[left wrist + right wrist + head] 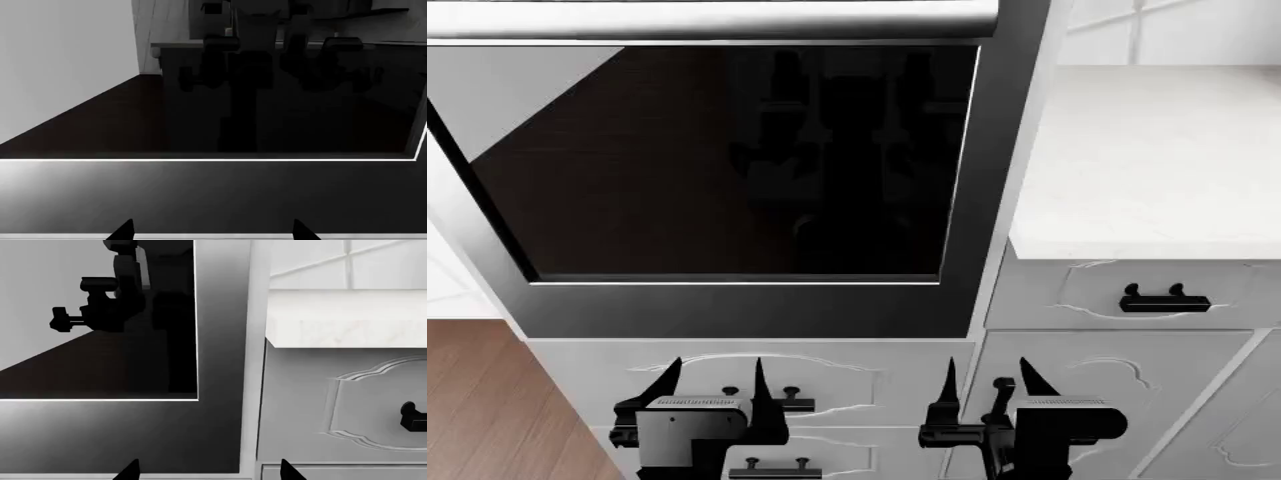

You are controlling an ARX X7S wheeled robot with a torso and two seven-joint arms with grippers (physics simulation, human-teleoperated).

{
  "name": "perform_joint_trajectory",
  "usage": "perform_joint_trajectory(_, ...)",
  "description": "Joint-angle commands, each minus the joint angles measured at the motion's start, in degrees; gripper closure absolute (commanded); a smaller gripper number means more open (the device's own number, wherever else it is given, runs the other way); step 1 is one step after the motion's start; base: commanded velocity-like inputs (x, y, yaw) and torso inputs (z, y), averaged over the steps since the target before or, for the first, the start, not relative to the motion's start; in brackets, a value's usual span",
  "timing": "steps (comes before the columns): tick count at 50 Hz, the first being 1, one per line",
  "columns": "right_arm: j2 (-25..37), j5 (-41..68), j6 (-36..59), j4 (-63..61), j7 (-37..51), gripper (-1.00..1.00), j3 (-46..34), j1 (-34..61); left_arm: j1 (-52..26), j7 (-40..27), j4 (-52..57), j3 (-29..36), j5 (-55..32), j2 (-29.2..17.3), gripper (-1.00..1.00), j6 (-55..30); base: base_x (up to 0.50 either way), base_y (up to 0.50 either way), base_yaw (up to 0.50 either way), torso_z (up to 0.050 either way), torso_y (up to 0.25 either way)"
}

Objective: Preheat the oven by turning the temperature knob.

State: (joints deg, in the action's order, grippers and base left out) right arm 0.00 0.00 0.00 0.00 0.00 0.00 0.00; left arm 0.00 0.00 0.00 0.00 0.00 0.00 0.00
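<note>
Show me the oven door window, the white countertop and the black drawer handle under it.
oven door window (734, 160), head view, middle of the dark glass
white countertop (1154, 160), head view, bare top surface
black drawer handle (1164, 299), head view, its bar

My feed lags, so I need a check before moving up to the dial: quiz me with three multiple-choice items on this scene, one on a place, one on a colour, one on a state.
1. Where is the white counter relative to the oven in the head view?
A. left of it
B. right of it
C. below it

2. What colour are the drawer handles?
A. black
B. silver
C. white

3. How are the left gripper and right gripper?
A. both shut on handles
B. left open, right shut
C. both open, holding nothing

Answers: 1 B, the counter sits beside the oven's right edge. 2 A, the handles show dark against white fronts. 3 C, both pairs of fingertips stand apart with nothing between.
</note>
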Motion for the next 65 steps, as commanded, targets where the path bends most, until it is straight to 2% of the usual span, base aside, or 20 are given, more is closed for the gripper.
perform_joint_trajectory(1, 0.8, 0.6, -0.1, -0.4, 1.4, -1.0, -1.3, -0.3, 0.7, 0.2, 2.0, 0.9, -2.6, -1.0, -1.0, -0.9, 0.0, 0.0, 0.0, 0.0, 0.0)
perform_joint_trajectory(7, 2.0, 1.4, -0.2, -0.1, 3.3, -1.0, -2.6, 0.3, -0.8, -1.2, -0.7, 2.4, -3.4, -2.1, -1.0, -0.1, 0.0, 0.0, 0.0, 0.0, 0.0)
perform_joint_trajectory(16, 3.1, 1.5, 0.6, -4.0, 5.8, -1.0, -3.6, -0.2, -0.5, -2.8, 1.8, 3.7, -3.6, -3.3, -1.0, 0.8, 0.0, 0.0, 0.0, 0.0, 0.0)
perform_joint_trajectory(20, 4.1, -1.2, 5.8, -18.8, 8.0, -1.0, -3.8, -1.3, -0.8, -2.7, 12.9, 3.5, -5.5, -4.3, -1.0, -0.9, 0.0, 0.0, 0.0, 0.0, 0.0)
perform_joint_trajectory(21, 4.8, -3.7, 8.1, -24.5, 8.4, -1.0, -4.4, -1.2, -1.8, -2.8, 20.1, 2.2, -8.7, -4.6, -1.0, -4.4, 0.0, 0.0, 0.0, 0.0, 0.0)
perform_joint_trajectory(26, 5.5, -5.0, 17.0, -37.7, 7.6, -1.0, -4.8, 2.3, -6.6, -5.6, 37.3, 0.7, -13.4, -5.5, -1.0, -14.4, 0.0, 0.0, 0.0, 0.0, 0.0)
perform_joint_trajectory(31, 6.4, -6.5, 23.9, -47.8, 7.0, -1.0, -5.3, 5.4, -9.6, -8.2, 45.2, -0.2, -15.2, -6.5, -1.0, -20.4, 0.0, 0.0, 0.0, 0.0, 0.0)
perform_joint_trajectory(43, 7.5, -9.6, 30.9, -56.0, 6.9, -1.0, -7.1, 11.7, -17.0, -12.4, 52.4, -3.3, -20.8, -7.3, -1.0, -26.7, 0.0, 0.0, 0.0, 0.0, 0.0)
perform_joint_trajectory(49, 7.8, -10.0, 32.1, -58.6, 6.8, -1.0, -7.9, 11.3, -16.1, -11.8, 52.3, -3.1, -21.1, -7.5, -1.0, -23.9, 0.0, -0.25, 0.0, 0.0, 0.0)
perform_joint_trajectory(65, 8.1, -8.8, 31.8, -58.7, 6.7, -1.0, -7.8, 11.1, -16.4, -13.5, 54.3, -4.4, -24.0, -9.3, -1.0, -25.0, 0.0, -0.44, 0.0, 0.0, 0.0)
